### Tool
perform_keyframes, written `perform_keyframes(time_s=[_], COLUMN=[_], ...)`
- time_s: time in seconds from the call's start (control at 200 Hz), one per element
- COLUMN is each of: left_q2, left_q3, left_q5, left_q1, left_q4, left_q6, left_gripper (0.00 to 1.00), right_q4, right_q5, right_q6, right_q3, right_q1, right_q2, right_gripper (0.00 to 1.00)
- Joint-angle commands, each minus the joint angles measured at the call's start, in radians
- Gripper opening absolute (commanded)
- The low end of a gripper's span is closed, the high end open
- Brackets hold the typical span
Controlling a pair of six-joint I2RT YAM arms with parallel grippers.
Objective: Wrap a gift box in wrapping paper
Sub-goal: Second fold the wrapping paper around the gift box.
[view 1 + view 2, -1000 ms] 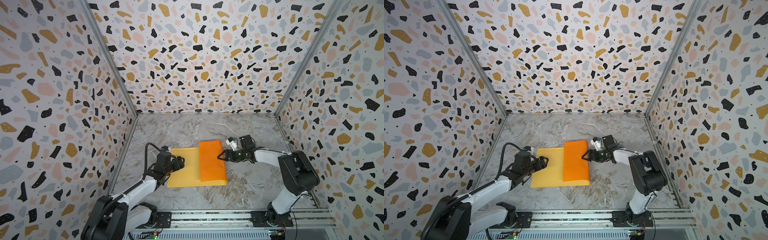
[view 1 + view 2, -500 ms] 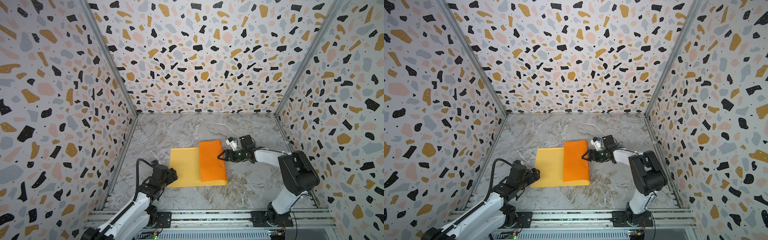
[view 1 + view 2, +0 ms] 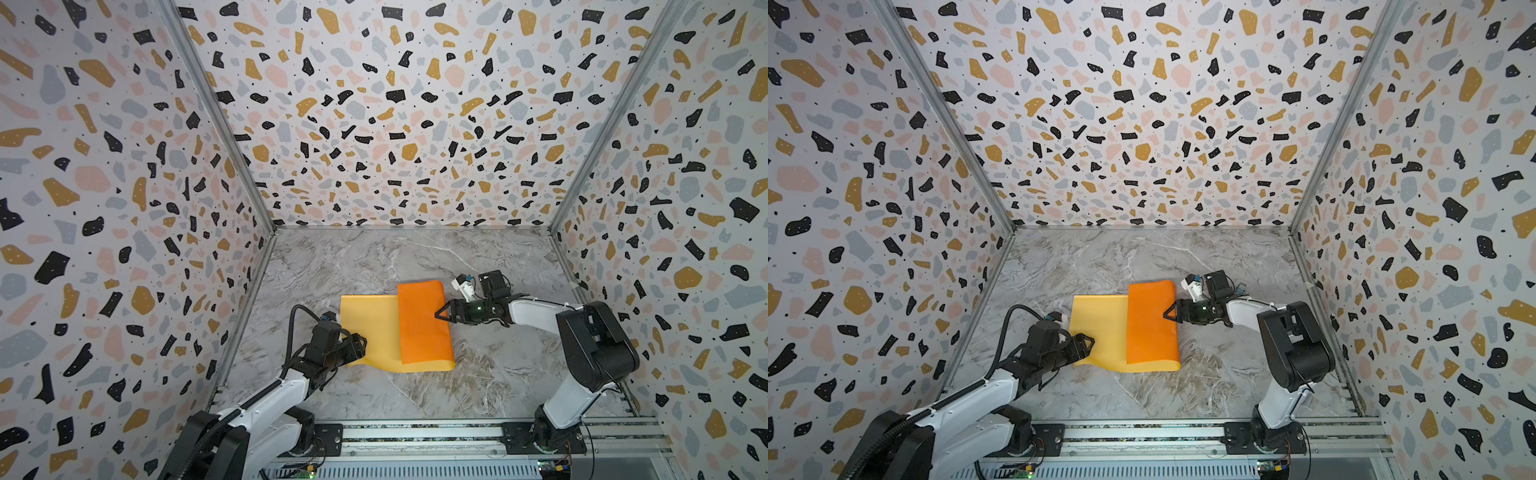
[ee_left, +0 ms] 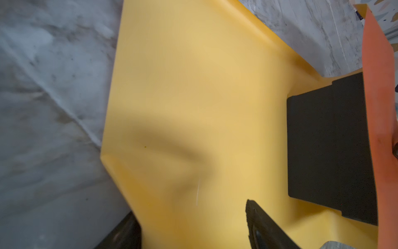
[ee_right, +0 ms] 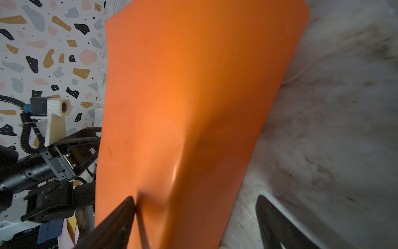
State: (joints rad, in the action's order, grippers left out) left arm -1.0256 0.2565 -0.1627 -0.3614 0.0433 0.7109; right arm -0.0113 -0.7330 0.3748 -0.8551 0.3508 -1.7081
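Gift box (image 4: 327, 146) half hidden under wrapping paper (image 3: 422, 324); left gripper (image 3: 362, 344) contact unclear.

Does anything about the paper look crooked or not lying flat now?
Yes. The wrapping paper is buckled at its near corner, beside the left gripper, and seems lifted off the table. The orange flap arches loosely over the box, which shows from the side.

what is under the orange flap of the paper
The gift box, resting on the yellow wrapping paper. The flap covers its far edge; both top views hide it.
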Motion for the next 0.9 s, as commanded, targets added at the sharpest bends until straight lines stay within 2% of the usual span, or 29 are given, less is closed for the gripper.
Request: perform_keyframes(time_s=[0.0,0.155,0.426,0.896], left_q2=[-0.003,-0.006,-0.01,-0.271], left_q3=[0.027,0.0,0.024,0.107], left_q5=[-0.05,-0.135,-0.126,-0.261], left_q1=[-0.004,-0.004,0.019,0.18], left_q4=[-0.02,0.095,0.189,0.389], left_q6=[-0.034,0.012,-0.011,-0.027], left_gripper=[0.73,0.73,0.77,0.8], right_q4=[-0.081,-0.079,-0.076,-0.081], right_q5=[0.075,0.075,0.072,0.08], right_q6=[-0.029,-0.028,-0.028,-0.029], right_q3=[0.03,0.028,0.028,0.025], right_q1=[0.005,0.005,0.008,0.013], right_q2=[-0.004,-0.005,-0.007,-0.007], right_gripper=[0.87,0.87,0.86,0.85])
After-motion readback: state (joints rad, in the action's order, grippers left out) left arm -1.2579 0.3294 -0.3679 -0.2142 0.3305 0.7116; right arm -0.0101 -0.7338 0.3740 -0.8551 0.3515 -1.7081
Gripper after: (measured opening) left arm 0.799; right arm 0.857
